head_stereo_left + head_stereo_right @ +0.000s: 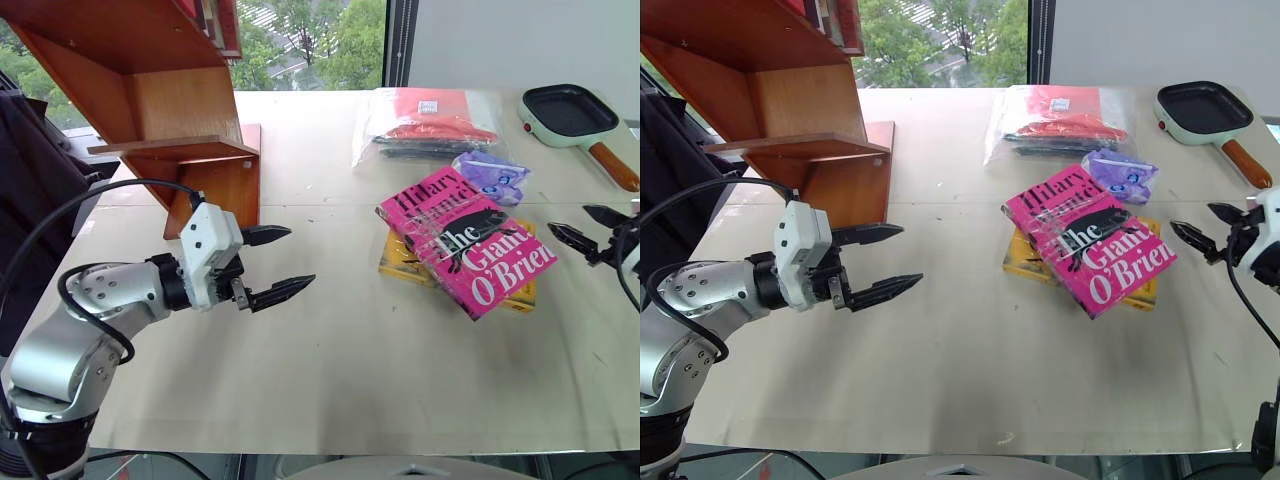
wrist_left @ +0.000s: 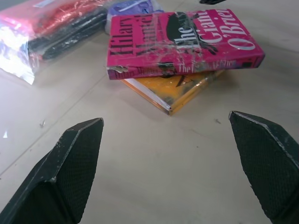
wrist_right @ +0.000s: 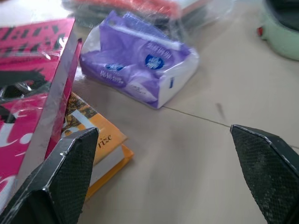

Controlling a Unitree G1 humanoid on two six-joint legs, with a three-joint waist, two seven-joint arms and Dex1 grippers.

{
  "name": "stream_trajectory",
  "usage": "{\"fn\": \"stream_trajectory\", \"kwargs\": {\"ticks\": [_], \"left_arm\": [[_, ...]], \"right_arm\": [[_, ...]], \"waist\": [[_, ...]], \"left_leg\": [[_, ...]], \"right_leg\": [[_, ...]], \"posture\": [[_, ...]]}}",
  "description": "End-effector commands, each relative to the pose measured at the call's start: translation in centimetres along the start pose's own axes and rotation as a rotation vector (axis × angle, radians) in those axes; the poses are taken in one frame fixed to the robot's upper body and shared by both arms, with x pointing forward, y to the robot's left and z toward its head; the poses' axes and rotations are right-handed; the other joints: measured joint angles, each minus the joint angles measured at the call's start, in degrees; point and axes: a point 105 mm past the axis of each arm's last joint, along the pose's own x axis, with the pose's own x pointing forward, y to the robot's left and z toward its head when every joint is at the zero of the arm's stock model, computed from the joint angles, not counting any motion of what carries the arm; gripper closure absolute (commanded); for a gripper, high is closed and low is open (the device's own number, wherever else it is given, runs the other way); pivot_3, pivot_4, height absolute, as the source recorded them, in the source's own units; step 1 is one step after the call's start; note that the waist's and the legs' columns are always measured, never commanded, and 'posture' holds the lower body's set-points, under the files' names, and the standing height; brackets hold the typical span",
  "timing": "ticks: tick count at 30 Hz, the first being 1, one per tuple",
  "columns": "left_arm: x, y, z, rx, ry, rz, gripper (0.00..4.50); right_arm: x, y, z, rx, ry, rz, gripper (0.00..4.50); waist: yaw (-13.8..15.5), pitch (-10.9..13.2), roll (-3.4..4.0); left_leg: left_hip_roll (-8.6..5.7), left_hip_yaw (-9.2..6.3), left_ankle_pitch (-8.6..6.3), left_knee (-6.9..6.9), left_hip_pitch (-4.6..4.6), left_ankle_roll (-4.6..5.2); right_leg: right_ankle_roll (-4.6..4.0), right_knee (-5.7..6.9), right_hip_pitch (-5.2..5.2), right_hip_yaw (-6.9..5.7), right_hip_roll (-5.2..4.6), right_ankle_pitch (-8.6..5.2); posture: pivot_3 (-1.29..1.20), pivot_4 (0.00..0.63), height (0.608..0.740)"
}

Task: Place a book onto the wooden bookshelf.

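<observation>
Left gripper (image 1: pixel 279 265) hangs over the bench (image 1: pixel 330 370) with its jaws spread wide, holding nothing, pointed toward the books. Right gripper (image 1: pixel 1210 227) is just beside the pink book (image 1: pixel 465 240), jaws also wide apart and empty. The book lies flat on top of a yellow book (image 2: pixel 175 91), mid-bench. Bookshelf (image 1: pixel 150 90) stands at the far left corner, well apart from the book.
</observation>
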Motion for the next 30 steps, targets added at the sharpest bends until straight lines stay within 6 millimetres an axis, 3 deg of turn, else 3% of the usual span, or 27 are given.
{"fn": "stream_trajectory", "kwargs": {"ticks": [1,10,13,15,16,17,20,21,30], "left_arm": [[-0.3,-0.6,1.2,0.036,-0.026,-0.021,0.07],[-0.4,-1.2,1.1,0.036,-0.011,-0.025,0.07],[-0.4,-1.3,1.1,0.038,-0.008,-0.021,0.0],[-0.4,-1.4,1.1,0.038,-0.007,-0.021,0.0],[-0.4,-1.4,1.1,0.037,-0.006,-0.022,0.0],[-0.5,-1.4,1.1,0.038,-0.005,-0.023,0.0],[-0.5,-1.4,1.1,0.037,0.0,-0.024,0.0],[-0.5,-1.5,1.1,0.037,0.002,-0.025,0.0],[-0.6,-1.7,0.7,0.019,0.002,-0.017,0.0]], "right_arm": [[0.6,-0.1,0.9,-0.057,-0.008,0.032,0.0],[3.1,0.5,1.7,-0.096,-0.013,0.103,0.0],[3.3,0.2,2.1,-0.106,-0.02,0.098,0.91],[3.4,0.0,2.1,-0.116,-0.017,0.096,1.86],[3.4,0.0,2.1,-0.12,-0.015,0.098,1.86],[3.5,0.1,2.1,-0.124,-0.011,0.107,2.55],[3.6,0.7,2.0,-0.121,-0.002,0.162,3.65],[3.7,1.0,2.0,-0.119,0.0,0.186,4.38],[4.0,3.8,1.8,-0.119,0.019,0.37,4.46]], "waist": [[0.1,0.0,0.0],[-0.4,0.0,0.0],[-0.6,0.0,0.0],[-0.8,0.0,0.0],[-0.9,0.0,0.0],[-1.0,0.0,0.0],[-1.2,0.0,0.0],[-1.2,0.0,0.0],[-1.3,0.0,0.0]], "left_leg": [[0.0,0.0,0.0,0.0,-0.03,0.0],[0.01,0.07,0.0,0.0,-0.03,-0.01],[0.01,0.09,0.0,0.0,-0.03,-0.01],[0.01,0.08,0.0,0.0,-0.04,-0.01],[0.01,0.08,0.0,0.0,-0.04,-0.01],[0.01,0.08,0.0,0.0,-0.04,-0.01],[0.01,0.09,0.0,0.0,-0.04,-0.01],[0.01,0.1,0.0,0.0,-0.03,-0.01],[0.06,0.33,0.0,0.0,0.0,0.0]], "right_leg": [[0.0,0.0,-0.04,0.0,0.0,0.0],[-0.03,0.04,-0.08,0.08,0.02,0.03],[-0.03,0.05,-0.09,0.1,0.02,0.03],[-0.03,0.05,-0.1,0.1,0.02,0.03],[-0.03,0.05,-0.1,0.1,0.02,0.03],[-0.03,0.05,-0.11,0.1,0.02,0.03],[-0.03,0.05,-0.11,0.11,0.02,0.03],[-0.03,0.06,-0.11,0.12,0.02,0.03],[-0.03,0.2,-0.21,0.33,0.07,0.04]], "posture": [[0.0,0.15,0.74],[0.0,0.15,0.74],[0.0,0.15,0.74],[0.0,0.15,0.74],[0.0,0.15,0.74],[0.0,0.15,0.74],[0.0,0.15,0.74],[0.0,0.15,0.74],[0.0,0.15,0.74]]}}
